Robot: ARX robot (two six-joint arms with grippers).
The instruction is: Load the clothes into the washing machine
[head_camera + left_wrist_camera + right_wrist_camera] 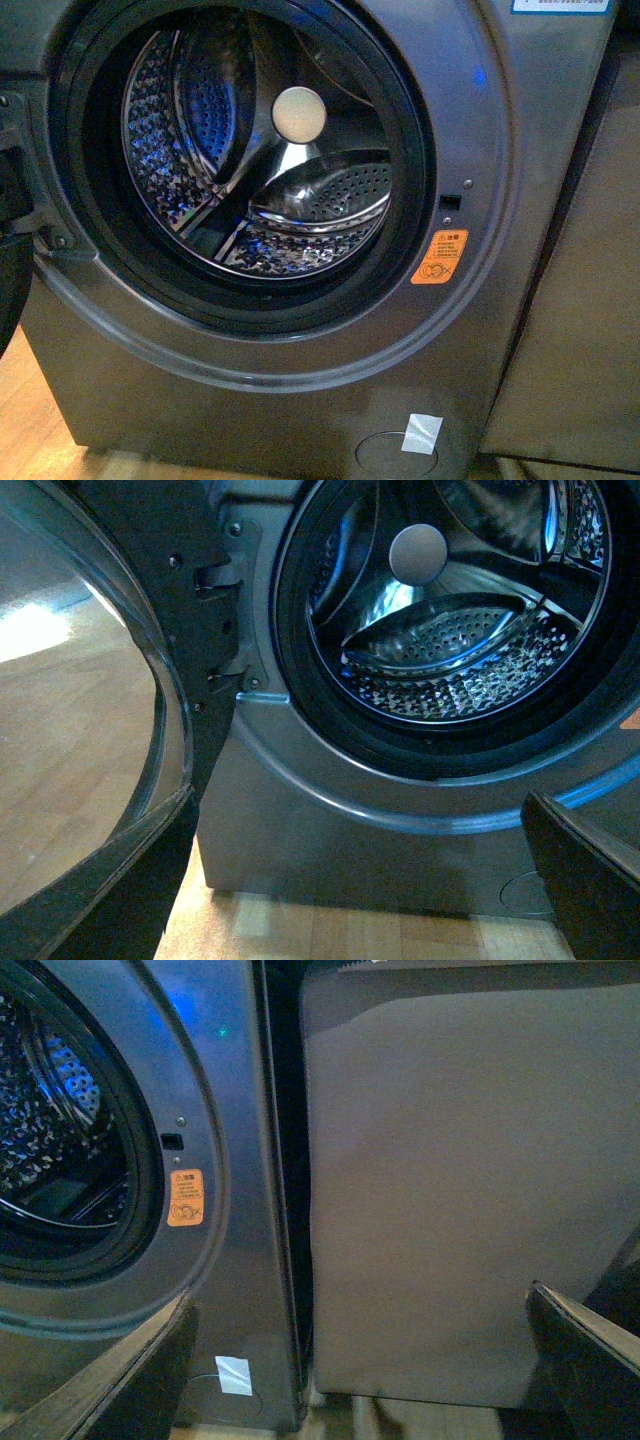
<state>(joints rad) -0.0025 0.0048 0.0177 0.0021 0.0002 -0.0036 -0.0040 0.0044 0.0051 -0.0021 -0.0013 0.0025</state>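
Note:
The washing machine [480, 150] is a grey front-loader that fills the front view. Its round porthole stands open, and the shiny perforated drum [330, 200] shows no fabric inside. An orange sticker [440, 257] and a white tape patch [422, 432] are on its front. The clothes are out of view in all frames. My left gripper [360, 900] is open and empty, low in front of the machine [330, 840], below the drum [450, 650]. My right gripper [350, 1380] is open and empty, facing the machine's right edge [230, 1110]. Neither gripper shows in the front view.
The machine's glass door [80, 680] hangs open on its hinge at the left. A plain grey-beige cabinet [460, 1180] stands tight against the machine's right side and also shows in the front view [590, 300]. A wooden floor [330, 930] lies below.

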